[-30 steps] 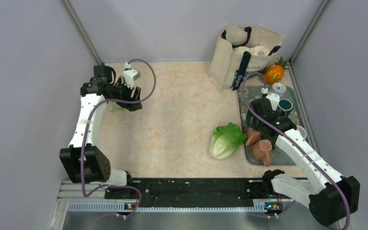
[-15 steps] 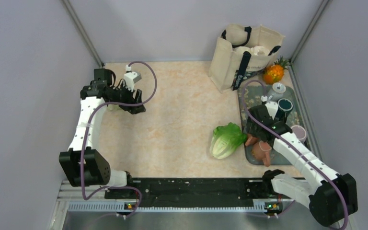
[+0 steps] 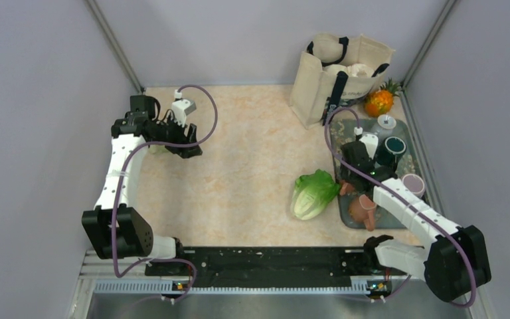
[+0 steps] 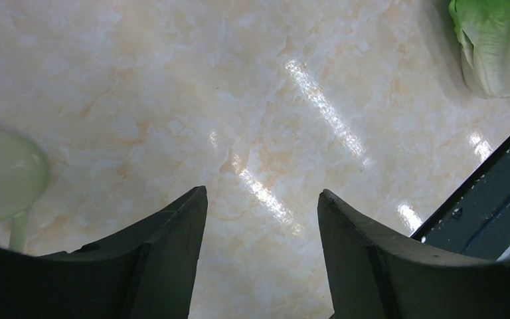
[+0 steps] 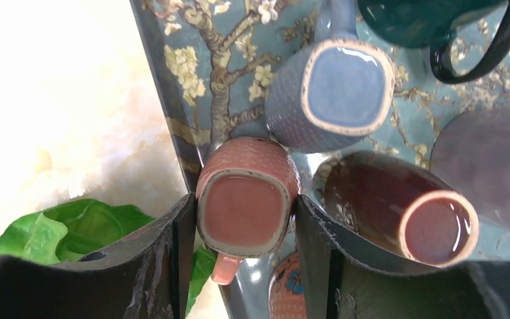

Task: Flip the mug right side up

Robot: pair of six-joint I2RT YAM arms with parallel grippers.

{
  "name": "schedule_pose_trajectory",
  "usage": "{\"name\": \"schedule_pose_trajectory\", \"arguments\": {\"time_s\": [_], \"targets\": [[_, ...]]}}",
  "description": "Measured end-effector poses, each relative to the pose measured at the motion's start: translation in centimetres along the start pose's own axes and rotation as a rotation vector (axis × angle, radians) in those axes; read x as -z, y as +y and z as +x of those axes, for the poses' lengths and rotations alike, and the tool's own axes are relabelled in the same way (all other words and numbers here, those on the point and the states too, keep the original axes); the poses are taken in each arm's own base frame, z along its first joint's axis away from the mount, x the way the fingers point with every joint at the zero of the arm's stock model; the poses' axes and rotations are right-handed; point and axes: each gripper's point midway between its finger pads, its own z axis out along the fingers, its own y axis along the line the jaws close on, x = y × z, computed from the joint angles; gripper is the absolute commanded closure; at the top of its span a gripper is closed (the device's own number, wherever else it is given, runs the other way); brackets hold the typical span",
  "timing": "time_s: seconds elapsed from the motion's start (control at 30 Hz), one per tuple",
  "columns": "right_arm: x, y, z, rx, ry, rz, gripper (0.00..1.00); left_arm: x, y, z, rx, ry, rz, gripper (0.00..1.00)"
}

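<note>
R gripper (image 5: 242, 222) straddles pink mug (image 5: 246, 189) at tray (image 5: 172, 60) edge, pinch unclear; mug looks base-up, flip pending; L gripper (image 4: 262, 199) spread.

Beige marbled worktop (image 3: 252, 166), enclosed left, far and right by plain pale lilac walls (image 3: 40, 100). Grey metal posts (image 3: 113, 43) are set at the far corners; a black rail (image 3: 259, 260) is fixed along the near edge. Streaks of light (image 4: 325, 109) are reflected in the gloss.
</note>
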Motion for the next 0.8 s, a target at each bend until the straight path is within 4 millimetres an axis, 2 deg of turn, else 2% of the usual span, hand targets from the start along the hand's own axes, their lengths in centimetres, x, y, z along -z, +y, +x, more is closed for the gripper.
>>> {"name": "schedule_pose_trajectory", "arguments": {"time_s": [0.2,0.4,0.47,0.6,0.73,0.8], "targets": [[-1.9,0.8,-2.1,0.060,-0.061,-0.027,0.67,0.0,0.0,0.0,0.001,0.001,-0.002,0.33],[-5.8,1.9,-6.1,0.014,-0.106,-0.092,0.67,-0.1,0.1,0.1,0.004,0.004,-0.004,0.33],[-7.0,2.5,-7.4,0.015,-0.128,-0.114,0.59,0.0,0.2,0.1,0.003,0.006,-0.007,0.33],[-8.9,3.4,-9.4,0.033,-0.163,-0.156,0.29,0.0,0.2,0.1,0.003,0.008,-0.010,0.33],[-10.0,4.2,-10.1,0.067,-0.144,-0.175,0.17,0.0,0.3,0.2,0.003,0.010,-0.014,0.33],[-10.0,4.3,-10.4,0.076,-0.139,-0.174,0.10,0.0,0.3,0.2,0.003,0.010,-0.013,0.33]]}}
